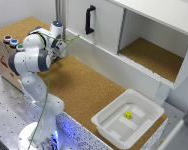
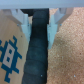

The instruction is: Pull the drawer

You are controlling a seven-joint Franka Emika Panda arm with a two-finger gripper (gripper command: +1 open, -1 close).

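Note:
The cork-topped brown box [image 1: 5,56] with coloured buttons [image 1: 14,43] stands at the exterior view's left. My arm hides most of its drawer side there. My gripper [image 1: 58,50] hangs low by that side of the box. In the wrist view a tan wooden face with a blue pixel figure [image 2: 11,52], which seems to be the drawer, lies beside a dark bar [image 2: 37,57] that looks like its handle. My gripper [image 2: 39,25] is open, with its fingers [image 2: 22,22] on either side of the bar. I cannot tell whether they touch it.
A white cupboard stands at the back, with a tall black door handle [image 1: 90,20] and an open compartment [image 1: 154,55]. A white plastic tub [image 1: 116,131] holding a small yellow object [image 1: 128,114] sits at the cork table's [image 1: 84,87] front right edge.

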